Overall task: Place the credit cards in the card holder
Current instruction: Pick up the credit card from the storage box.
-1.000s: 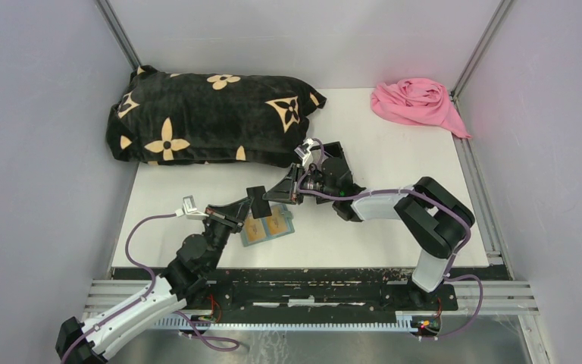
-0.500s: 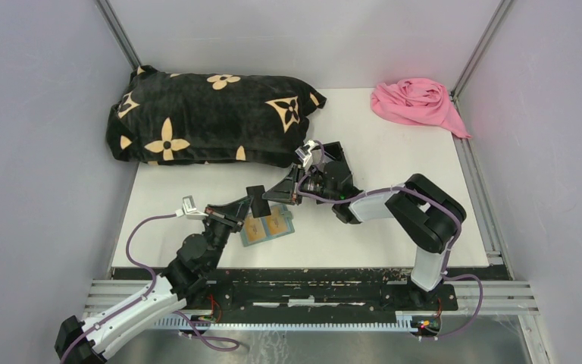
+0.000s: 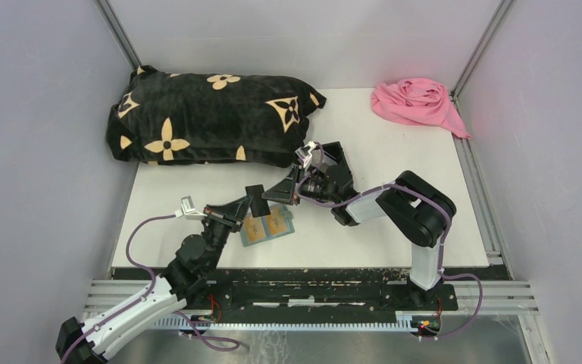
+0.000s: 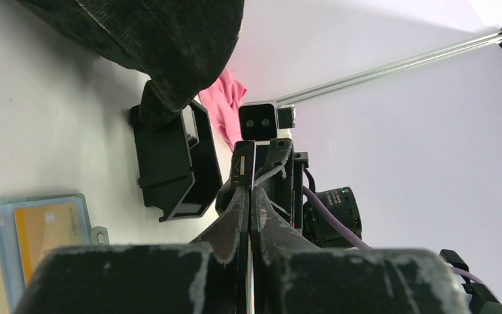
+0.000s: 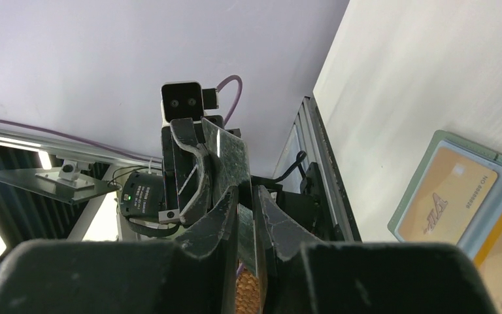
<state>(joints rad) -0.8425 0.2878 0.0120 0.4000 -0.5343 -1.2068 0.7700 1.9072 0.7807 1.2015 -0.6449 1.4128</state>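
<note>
The sage-green card holder (image 3: pixel 291 225) lies open on the table, its rim (image 4: pixel 86 219) (image 5: pixel 484 154) also in both wrist views. Two tan credit cards (image 3: pixel 258 230) (image 4: pixel 46 229) (image 5: pixel 446 193) sit in its slots. Just above it, a dark marbled card (image 5: pixel 227 154) hangs in the air, edge-on in the left wrist view (image 4: pixel 242 167). My left gripper (image 3: pixel 250 203) (image 4: pixel 249 193) is shut on one end. My right gripper (image 3: pixel 279 191) (image 5: pixel 246 193) faces it, jaws closed on the other end. The rest of the card shows between the fingers.
A black open-topped box (image 3: pixel 335 150) (image 4: pixel 170 163) stands just behind the right wrist. A black flower-patterned cushion (image 3: pixel 204 117) fills the back left. A pink cloth (image 3: pixel 417 102) lies in the back right corner. The walls close in on both sides.
The right arm's elbow has swung a little to the left and back. Both grippers and the card between them have stayed in place.
</note>
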